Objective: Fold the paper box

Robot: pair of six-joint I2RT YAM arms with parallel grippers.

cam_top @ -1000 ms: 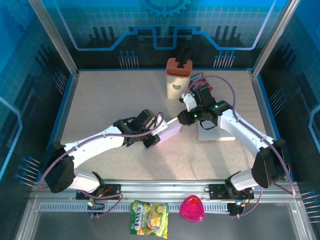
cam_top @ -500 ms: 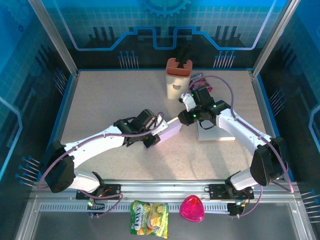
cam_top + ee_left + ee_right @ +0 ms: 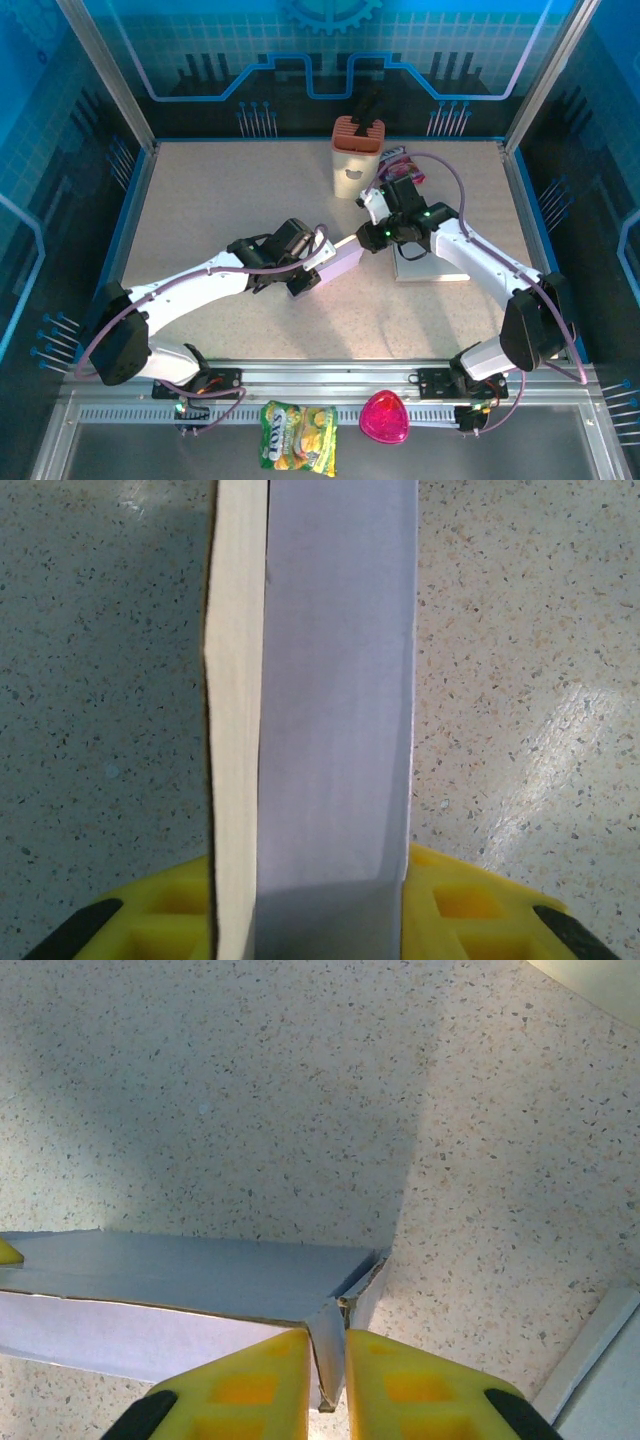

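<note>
The paper box (image 3: 340,262) is a long white carton held above mid-table between the two arms. My left gripper (image 3: 303,277) is shut on its near end; in the left wrist view the box (image 3: 335,680) runs straight away from between the yellow fingers (image 3: 470,905), with a cream side panel on its left. My right gripper (image 3: 369,237) is at the box's far end. In the right wrist view the right gripper (image 3: 327,1365) is closing on a small end flap (image 3: 330,1345) of the box (image 3: 180,1280), which is between the yellow pads (image 3: 245,1385).
A white holder with a brown top (image 3: 357,155) stands at the back centre, a pink packet (image 3: 402,160) beside it. A flat white sheet (image 3: 432,266) lies under the right arm; its edge (image 3: 590,1350) is close to the right gripper. A snack bag (image 3: 298,436) and a pink heart-shaped case (image 3: 385,418) sit on the front rail.
The right gripper's jaws are closing on the box's end flap and have shifted slightly left. The left arm and the box have stayed put.
</note>
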